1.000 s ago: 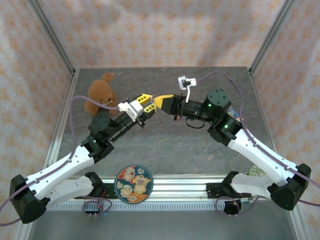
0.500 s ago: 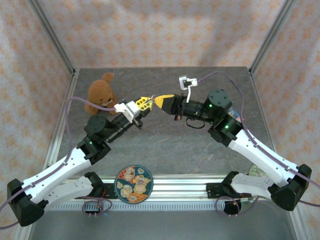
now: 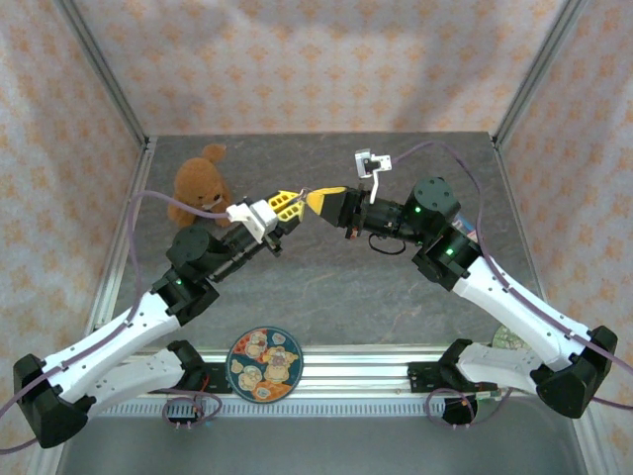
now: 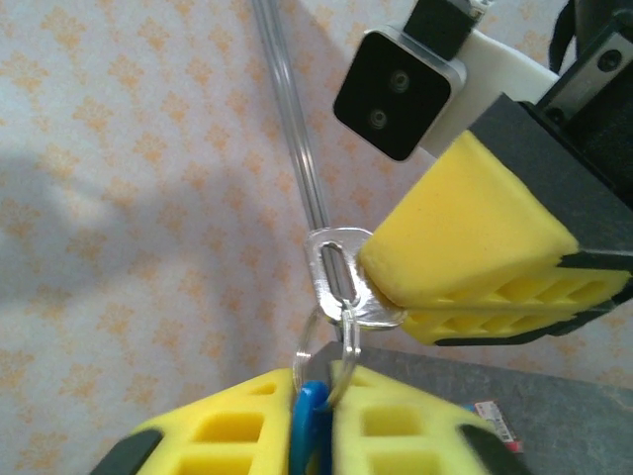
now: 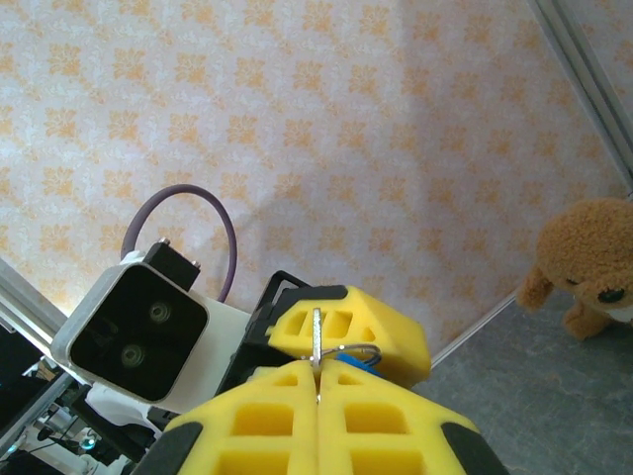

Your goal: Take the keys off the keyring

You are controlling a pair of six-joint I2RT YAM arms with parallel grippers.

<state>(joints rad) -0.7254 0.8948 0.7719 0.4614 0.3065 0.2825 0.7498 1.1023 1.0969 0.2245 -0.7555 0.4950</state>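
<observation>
The left tool (image 3: 285, 205), whose jaws stood visibly apart a second ago, has drawn in narrow. In the left wrist view its yellow pads (image 4: 247, 416) are pressed around a blue tag (image 4: 309, 411) and the lower arc of the keyring (image 4: 307, 341). The right tool (image 3: 321, 198) is unchanged, clamped tight on the flat head of a pale silvery key (image 4: 341, 279), which is threaded on the ring through its slot. The right wrist view shows that key edge-on (image 5: 316, 341) rising from between the right tool's closed pads (image 5: 267, 416), with the ring (image 5: 358, 349) just beyond. The bunch is now pinched from both sides, held in the air between the two tools over the middle of the tabletop (image 3: 326, 287), somewhat toward its far edge. In my judgement the two-handed grip needed for separating them is only now in place. The key is still on the ring, so working it around and off the coil remains to be done. A teddy bear (image 3: 198, 183) sits by the far left corner, and a patterned plate (image 3: 264, 364) lies at the near edge.
</observation>
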